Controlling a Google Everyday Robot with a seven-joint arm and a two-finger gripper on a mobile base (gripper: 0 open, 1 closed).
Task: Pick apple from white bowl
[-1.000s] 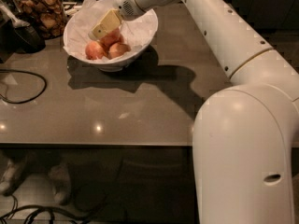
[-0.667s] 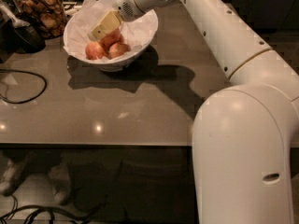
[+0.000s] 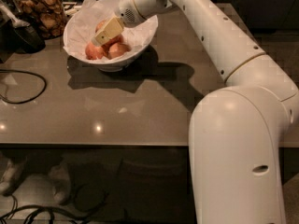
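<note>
The white bowl [image 3: 140, 43], lined with crinkled white paper, stands at the back left of the grey table [image 3: 140, 106]. Four reddish apples lie in it. Two apples sit at the top of the pile, mostly hidden behind my gripper. Two smaller apples lie in front, one on the left [image 3: 93, 51] and one on the right [image 3: 118, 49]. My gripper [image 3: 103, 35], cream-coloured, reaches down into the bowl from the right, right against the top apples and just above the front two.
A glass jar of brown snacks [image 3: 39, 8] stands left of the bowl, with a dark object [image 3: 21, 34] beside it. A black cable [image 3: 25, 85] loops on the table's left. The table's front edge [image 3: 93, 144] runs across the middle. My white arm [image 3: 233, 55] spans the right side.
</note>
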